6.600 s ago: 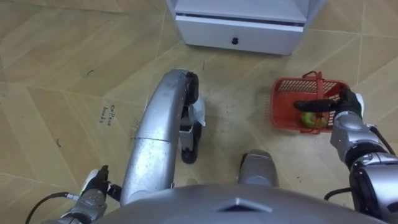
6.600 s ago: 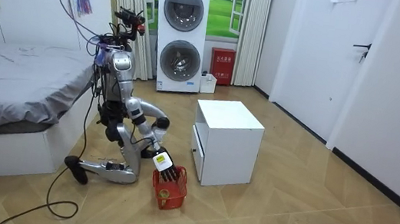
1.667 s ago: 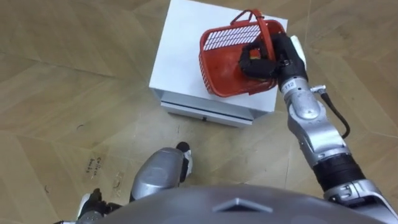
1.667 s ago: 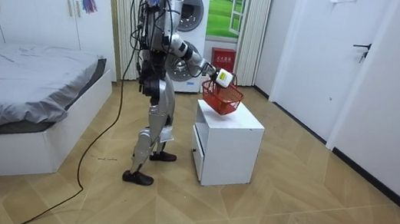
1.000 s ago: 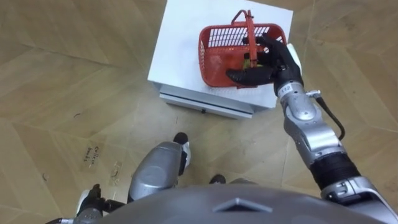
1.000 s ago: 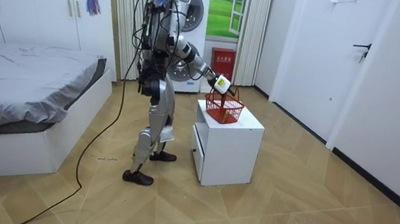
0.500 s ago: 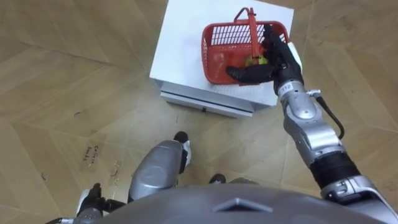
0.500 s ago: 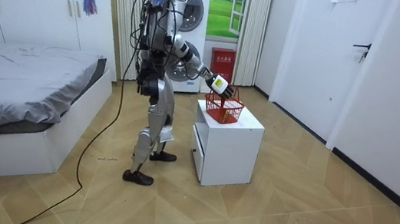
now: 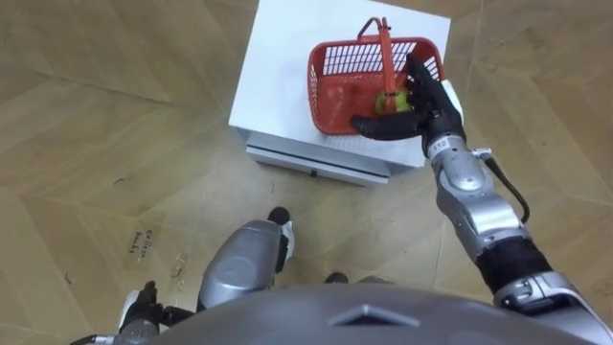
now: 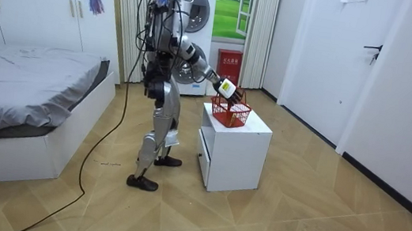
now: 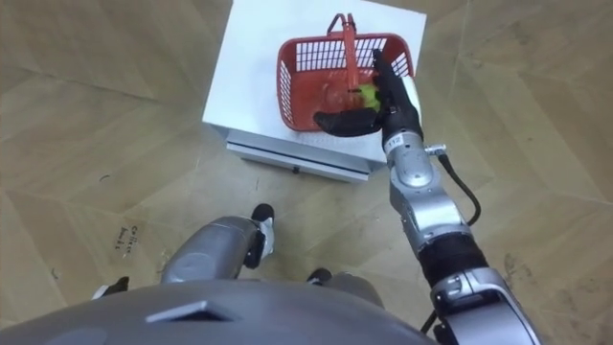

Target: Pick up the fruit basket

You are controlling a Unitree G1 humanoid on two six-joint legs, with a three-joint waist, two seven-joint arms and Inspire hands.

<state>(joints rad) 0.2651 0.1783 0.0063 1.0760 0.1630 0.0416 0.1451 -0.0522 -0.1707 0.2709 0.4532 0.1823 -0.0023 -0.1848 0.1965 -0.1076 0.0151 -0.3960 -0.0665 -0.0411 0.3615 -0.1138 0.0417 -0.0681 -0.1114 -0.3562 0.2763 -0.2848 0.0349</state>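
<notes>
Standing upright just beside a low white cabinet with one drawer, the robot has its right arm reached out over the cabinet's top. The red plastic mesh basket sits on that top, toward the far right corner, and its handle sticks straight up.

The right hand is released, with its fingers stretched out and spread. It's at the basket's near right corner: the thumb points left along the near rim, and the rest of the hand lies over the right edge. I honestly can't tell if it's touching the rim or just above it.

Something small and green sits inside, just left of the palm. It's probably a piece of fruit, but it's half hidden.

The left hand hangs low by the robot's side at the lower left, over the wooden parquet floor. It's released.

In the room view a grey bed is on the left, and a stacked washer and dryer stand behind the robot.
</notes>
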